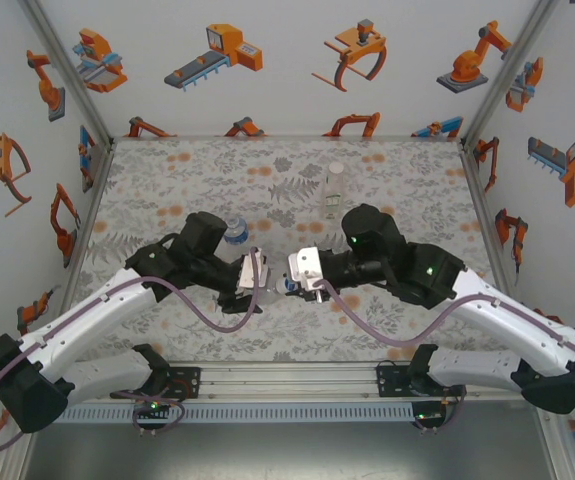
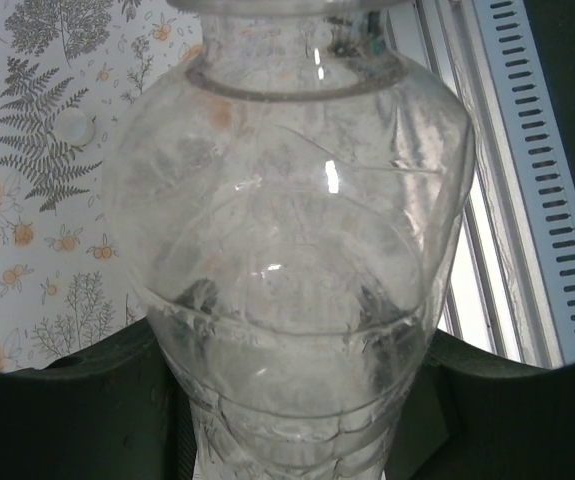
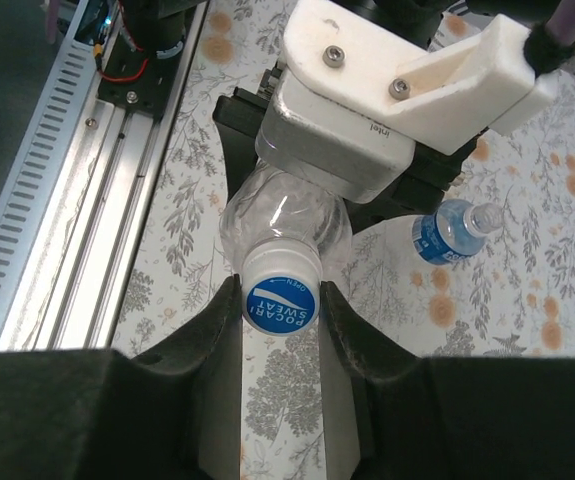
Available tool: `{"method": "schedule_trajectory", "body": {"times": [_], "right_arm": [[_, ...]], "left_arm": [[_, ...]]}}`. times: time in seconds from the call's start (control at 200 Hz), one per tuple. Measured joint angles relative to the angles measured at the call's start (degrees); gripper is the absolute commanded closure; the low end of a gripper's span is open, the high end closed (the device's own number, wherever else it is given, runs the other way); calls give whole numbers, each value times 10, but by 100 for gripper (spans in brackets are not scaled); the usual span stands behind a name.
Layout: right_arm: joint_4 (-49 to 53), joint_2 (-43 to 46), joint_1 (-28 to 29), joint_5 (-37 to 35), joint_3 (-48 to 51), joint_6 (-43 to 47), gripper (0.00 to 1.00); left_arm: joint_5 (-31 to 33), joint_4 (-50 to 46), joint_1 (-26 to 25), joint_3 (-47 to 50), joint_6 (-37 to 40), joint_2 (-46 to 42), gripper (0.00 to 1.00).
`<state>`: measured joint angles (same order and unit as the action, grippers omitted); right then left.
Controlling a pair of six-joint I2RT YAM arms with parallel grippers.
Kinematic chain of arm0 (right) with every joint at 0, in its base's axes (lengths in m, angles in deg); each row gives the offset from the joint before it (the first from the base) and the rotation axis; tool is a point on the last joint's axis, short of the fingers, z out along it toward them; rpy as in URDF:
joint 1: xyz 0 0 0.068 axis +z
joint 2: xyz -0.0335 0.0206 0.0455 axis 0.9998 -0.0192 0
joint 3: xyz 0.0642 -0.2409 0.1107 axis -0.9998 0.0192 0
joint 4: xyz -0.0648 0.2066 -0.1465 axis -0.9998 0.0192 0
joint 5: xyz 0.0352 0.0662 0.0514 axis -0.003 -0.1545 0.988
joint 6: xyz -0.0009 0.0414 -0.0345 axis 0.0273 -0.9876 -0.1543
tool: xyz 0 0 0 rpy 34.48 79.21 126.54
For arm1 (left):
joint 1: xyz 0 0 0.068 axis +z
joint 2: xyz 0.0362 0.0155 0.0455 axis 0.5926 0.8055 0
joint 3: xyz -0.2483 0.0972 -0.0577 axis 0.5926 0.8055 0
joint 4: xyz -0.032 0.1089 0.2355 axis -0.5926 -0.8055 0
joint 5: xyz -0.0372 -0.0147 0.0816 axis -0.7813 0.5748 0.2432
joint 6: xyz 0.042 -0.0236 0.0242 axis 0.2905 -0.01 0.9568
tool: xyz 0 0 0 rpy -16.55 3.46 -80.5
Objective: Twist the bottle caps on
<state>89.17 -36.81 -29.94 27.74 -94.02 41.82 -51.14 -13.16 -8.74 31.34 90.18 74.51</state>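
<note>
One bottle, mouth cropped, cap pinched

The right gripper has its two dark fingers pressed on both sides of a white cap with a blue top. The cap sits on a clear bottle. The left gripper holds that bottle by its body. A blue bottle is near it on the flowery table, maybe lying on its side. A metal rail runs along the left.
</note>
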Motion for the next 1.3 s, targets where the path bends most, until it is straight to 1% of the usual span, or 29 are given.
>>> {"method": "schedule_trajectory", "body": {"times": [0.05,0.135,0.21,0.305,0.401,0.526,0.586,0.656,0.746,0.851,0.961,1.061,1.197,1.302], "right_arm": [[-2,0,0,-3,1,-12,100],[-13,0,0,-9,4,-48,100],[-36,4,0,-22,19,-111,100],[-87,20,0,-52,55,-231,100],[-130,36,2,-101,87,-394,100],[-147,37,5,-170,99,-611,100],[-146,36,6,-202,102,-702,100],[-142,34,8,-235,104,-795,100],[-137,27,9,-262,104,-874,100],[-127,15,9,-281,96,-912,100],[-126,10,9,-302,91,-908,64],[-151,2,9,-333,91,-883,50],[-200,-33,8,-374,79,-830,45],[-232,-52,8,-391,70,-807,45]], "left_arm": [[0,0,0,0,0,0,95],[1,-2,0,0,0,0,95],[4,-8,0,0,0,0,96],[12,-17,1,0,-1,0,96],[20,-24,1,0,-4,0,96],[33,-24,3,0,-15,0,97],[39,-21,4,0,-21,0,97],[49,-19,6,0,-28,0,97],[64,-19,8,0,-34,0,97],[80,-19,9,0,-44,2,97],[94,-7,11,0,-64,5,97],[91,13,22,0,-78,9,97],[67,51,43,-1,-100,8,97],[54,80,66,-1,-125,7,97]]}}
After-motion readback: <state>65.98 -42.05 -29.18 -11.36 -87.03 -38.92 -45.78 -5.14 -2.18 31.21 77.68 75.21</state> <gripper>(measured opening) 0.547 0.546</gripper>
